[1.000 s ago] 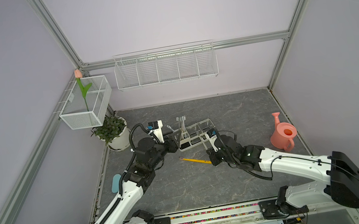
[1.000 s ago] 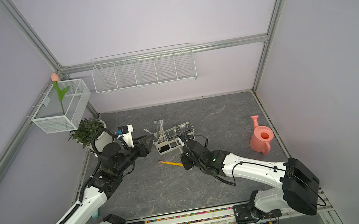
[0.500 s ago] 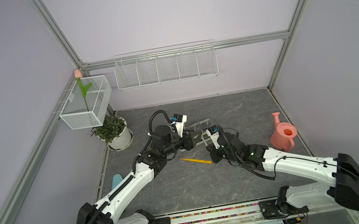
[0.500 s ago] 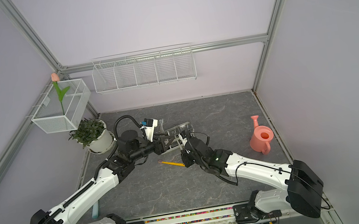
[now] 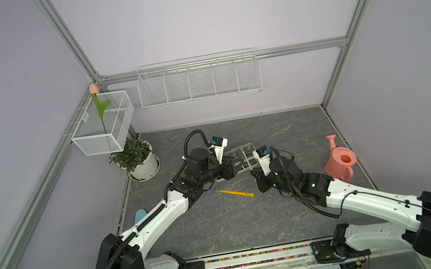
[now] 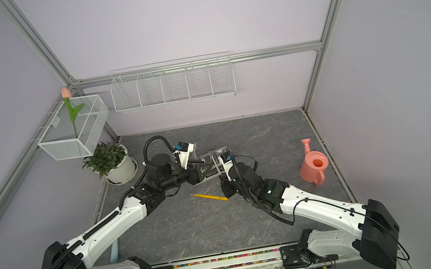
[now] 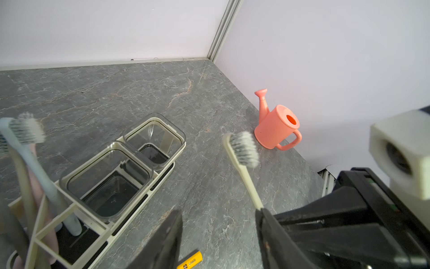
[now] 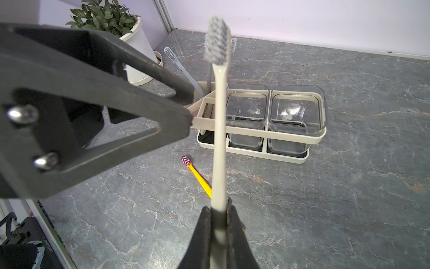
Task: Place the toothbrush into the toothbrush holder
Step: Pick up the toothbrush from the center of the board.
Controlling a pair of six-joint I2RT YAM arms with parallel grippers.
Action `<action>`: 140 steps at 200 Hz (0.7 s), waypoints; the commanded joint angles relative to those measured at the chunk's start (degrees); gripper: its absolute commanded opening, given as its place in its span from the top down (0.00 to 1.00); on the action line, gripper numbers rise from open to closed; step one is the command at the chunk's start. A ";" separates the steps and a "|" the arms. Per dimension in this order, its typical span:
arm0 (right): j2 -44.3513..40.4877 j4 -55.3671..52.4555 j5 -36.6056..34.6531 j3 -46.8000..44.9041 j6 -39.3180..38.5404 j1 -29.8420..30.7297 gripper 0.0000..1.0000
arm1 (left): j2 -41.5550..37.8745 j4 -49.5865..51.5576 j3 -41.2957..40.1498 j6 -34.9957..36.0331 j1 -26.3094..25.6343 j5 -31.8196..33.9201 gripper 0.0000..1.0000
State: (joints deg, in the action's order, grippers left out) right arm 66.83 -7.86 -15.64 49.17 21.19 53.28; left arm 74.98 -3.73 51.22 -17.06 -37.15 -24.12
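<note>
The cream toothbrush (image 8: 220,130) stands nearly upright down the middle of the right wrist view. Its bristles are at the top and the bottom of its handle is clamped between the shut jaws of the right gripper (image 8: 218,209).

The toothbrush holder (image 8: 288,158) sits on the table just beyond it, right of centre. Its cream divided bin (image 8: 204,121) is the section nearest the handle, and already holds other brushes.

The left gripper (image 8: 189,107) comes in from the left of that frame with its jaws apart. Its tips are level with mid-handle, just beside it and apparently not touching.

A handover looks likely, since the gripped end is the one that must go down into the bin.

A yellow toothbrush (image 8: 200,177) lies flat on the table below the holder.

In both top views the 2 arms reach in well above the table and meet at centre frame.
</note>
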 commanded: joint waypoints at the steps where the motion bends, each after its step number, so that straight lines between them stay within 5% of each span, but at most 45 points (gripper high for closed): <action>1: -1.09 0.54 -0.96 -0.14 -1.03 -0.43 0.93 | 1.01 -4.84 1.17 -1.55 -0.29 -1.73 0.45; 140: -3.20 0.99 1.67 -1.09 -0.10 -0.44 0.93 | 5.11 -15.23 1.53 -7.15 -1.88 -3.24 0.47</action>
State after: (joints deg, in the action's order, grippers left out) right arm 64.27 -7.90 -15.14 48.95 20.99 53.21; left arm 79.00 -14.41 51.75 -21.52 -38.68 -26.17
